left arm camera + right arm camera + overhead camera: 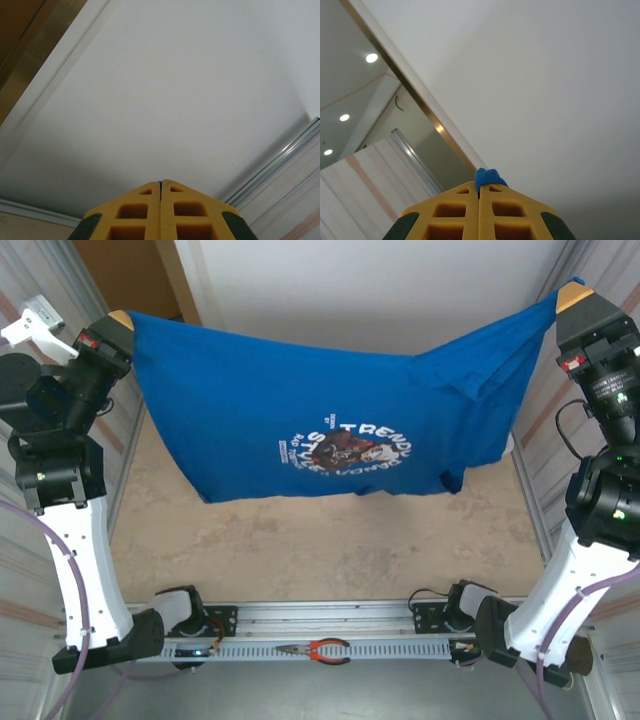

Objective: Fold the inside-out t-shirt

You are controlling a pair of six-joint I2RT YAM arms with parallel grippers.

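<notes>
From above, the limp blue t-shirt (300, 420) hangs over the mottled table (300, 540), its corners pinched by the left hand (120, 319) and the right hand (573, 294); red-handled pliers (320, 650) lie on the near rail (400, 612) (slotted metal). The left wrist view has yellow gridded fingers (135, 210) pressed on a blue sliver. In the right wrist view, a soft blue tuft pokes out between them.

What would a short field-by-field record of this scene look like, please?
garment: blue t-shirt, held up and spread between both grippers
left gripper: shut on the shirt's upper left corner
right gripper: shut on the upper right corner, where the cloth bunches
print: white lettering around a picture, near the lower edge
table: tan surface below the shirt
pliers: red-handled, lying on the near rail
</notes>
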